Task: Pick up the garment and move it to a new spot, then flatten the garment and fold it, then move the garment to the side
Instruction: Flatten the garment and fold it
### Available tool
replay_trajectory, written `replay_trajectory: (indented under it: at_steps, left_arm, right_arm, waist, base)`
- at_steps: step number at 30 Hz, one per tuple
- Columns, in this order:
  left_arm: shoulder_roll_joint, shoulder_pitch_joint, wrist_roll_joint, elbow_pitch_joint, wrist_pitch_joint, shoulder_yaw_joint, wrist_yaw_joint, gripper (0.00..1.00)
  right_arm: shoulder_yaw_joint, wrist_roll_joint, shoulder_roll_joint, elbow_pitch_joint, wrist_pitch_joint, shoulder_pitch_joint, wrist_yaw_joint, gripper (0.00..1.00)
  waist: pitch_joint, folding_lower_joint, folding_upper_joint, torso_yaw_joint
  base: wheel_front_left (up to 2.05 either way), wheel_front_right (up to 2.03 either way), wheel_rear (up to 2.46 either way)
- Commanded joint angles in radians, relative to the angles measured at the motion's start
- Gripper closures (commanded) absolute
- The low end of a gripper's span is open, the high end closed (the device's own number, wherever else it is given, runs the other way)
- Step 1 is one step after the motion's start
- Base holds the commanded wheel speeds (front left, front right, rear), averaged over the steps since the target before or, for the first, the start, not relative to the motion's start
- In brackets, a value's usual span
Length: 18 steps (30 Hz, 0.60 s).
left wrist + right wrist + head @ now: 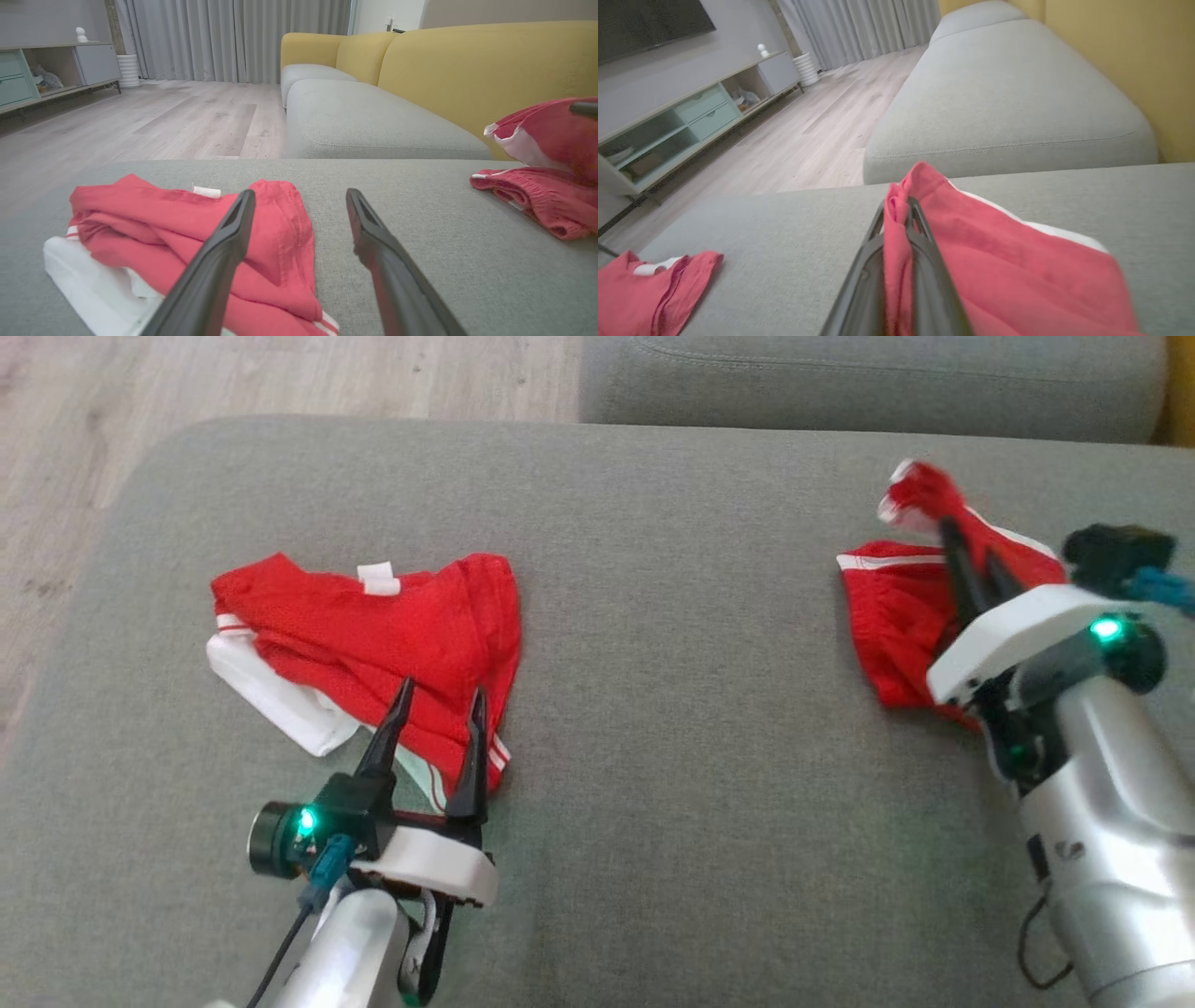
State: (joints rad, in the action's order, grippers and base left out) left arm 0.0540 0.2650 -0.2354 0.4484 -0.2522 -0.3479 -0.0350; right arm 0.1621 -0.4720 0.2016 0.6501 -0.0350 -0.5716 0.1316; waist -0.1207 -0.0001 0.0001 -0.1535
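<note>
Left fingers [392,733] spread, empty; right fingers [954,560] pinch red garment [892,607]; white tag [379,579] perhaps blank.

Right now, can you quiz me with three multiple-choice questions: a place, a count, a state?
1. Where does the left red garment lie? A) wooden floor B) grey sofa cushion C) TV shelf
2. How many red garments are there? A) one B) four C) two
3. How do the right fingers stand? A) shut on the right red garment B) spread wide, empty C) on the floor
1 B, it rests on the cushion before the open left fingers; 2 C, one before each arm; 3 A, they pinch a red fold.
</note>
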Motion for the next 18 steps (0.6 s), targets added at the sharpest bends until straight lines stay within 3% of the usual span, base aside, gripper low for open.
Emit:
replay_trajectory:
  at_steps: [1, 9, 10, 11, 14, 18]
  left_arm:
    - [0.017, 0.015, 0.000, -0.031, -0.010, 0.038, -0.003, 0.00]
    - [0.017, 0.007, -0.005, -0.031, -0.010, 0.037, -0.009, 0.00]
    - [0.017, 0.006, -0.006, -0.031, -0.010, 0.037, -0.009, 0.00]
    - [0.018, 0.007, -0.006, -0.031, -0.010, 0.037, -0.008, 0.00]
    - [0.021, 0.011, -0.007, -0.035, -0.010, 0.041, -0.010, 0.00]
    - [0.024, 0.016, -0.009, -0.048, -0.010, 0.049, -0.009, 0.00]
  right_arm:
    - [0.036, -0.014, 0.005, -0.030, 0.008, -0.006, -0.001, 1.00]
    - [0.268, -0.037, 0.066, 0.045, -0.053, 0.012, -0.001, 1.00]
    - [0.306, -0.028, 0.083, 0.049, -0.057, 0.004, -0.001, 0.64]
    - [0.339, -0.023, 0.100, 0.052, -0.057, -0.006, -0.001, 0.00]
    - [0.392, -0.053, 0.145, 0.047, -0.054, -0.050, -0.001, 0.00]
    - [0.386, -0.095, 0.208, 0.038, -0.022, -0.101, -0.001, 0.00]
  waist:
    - [0.000, 0.0001, -0.0001, -0.007]
    - [-0.002, 0.0001, -0.0001, -0.016]
    - [-0.004, 0.0001, -0.0001, -0.012]
    - [-0.006, 0.0001, -0.0001, -0.006]
    - [-0.004, 0.0001, -0.0001, 0.018]
    - [0.006, 0.0001, -0.0001, 0.052]
  base:
    - [0.00, 0.00, 0.00]
    - [0.00, 0.00, 0.00]
    - [0.00, 0.00, 0.00]
    - [0.00, 0.00, 0.00]
    - [0.00, 0.00, 0.00]
    - [0.00, 0.00, 0.00]
